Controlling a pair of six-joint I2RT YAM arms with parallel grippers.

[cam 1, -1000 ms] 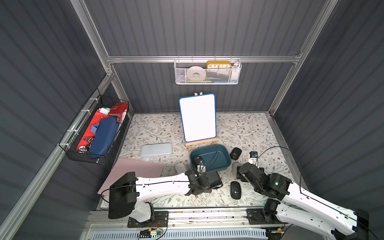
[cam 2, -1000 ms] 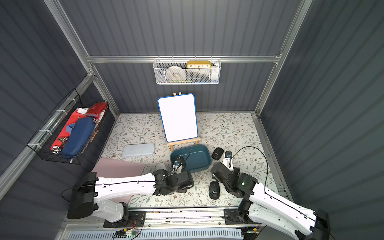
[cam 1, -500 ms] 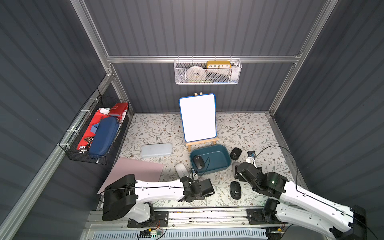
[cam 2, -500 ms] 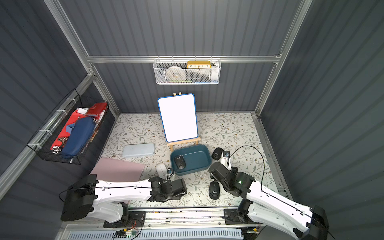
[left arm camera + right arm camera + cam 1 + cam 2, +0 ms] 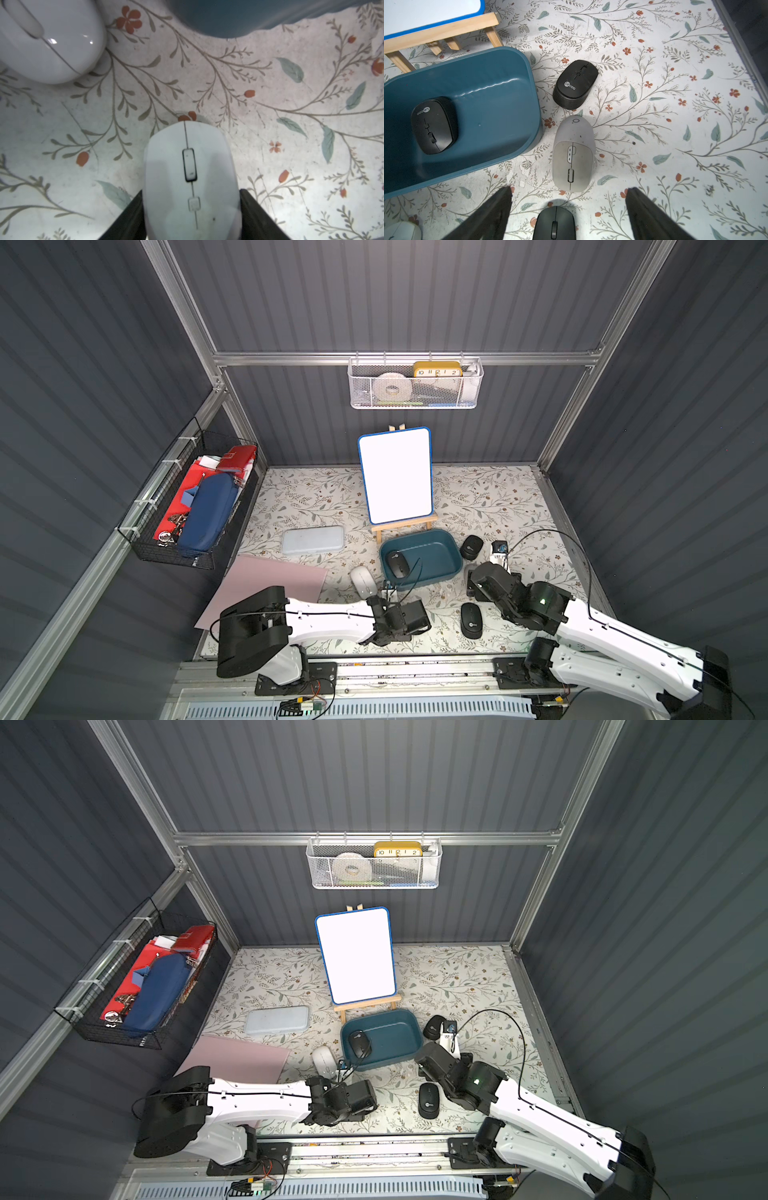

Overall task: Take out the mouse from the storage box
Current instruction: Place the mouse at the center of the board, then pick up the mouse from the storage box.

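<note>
The teal storage box point(image 5: 436, 551) point(image 5: 392, 1033) point(image 5: 492, 108) stands in front of the easel, and one black mouse point(image 5: 397, 564) point(image 5: 359, 1044) point(image 5: 433, 124) lies in its left end. In the left wrist view my left gripper point(image 5: 191, 190) is shut on a white mouse point(image 5: 190, 166), its fingers point(image 5: 135, 207) against both sides, low over the floral table just outside the box. The left wrist point(image 5: 399, 616) hides that mouse in both top views. My right gripper point(image 5: 569, 188) hangs open above a black mouse point(image 5: 553, 223) point(image 5: 471, 620) lying on the table.
Loose on the table are another white mouse point(image 5: 363, 580) point(image 5: 47, 39), a grey mouse point(image 5: 573, 153) and a black mouse point(image 5: 576, 83) point(image 5: 471, 546). Behind stand a whiteboard on an easel point(image 5: 395, 475) and a pale case point(image 5: 312, 540); a pink sheet point(image 5: 266, 585) lies at the left.
My left arm has drawn back from over the storage box toward the front, carrying the white mouse down close to the table. The right arm has barely moved.
</note>
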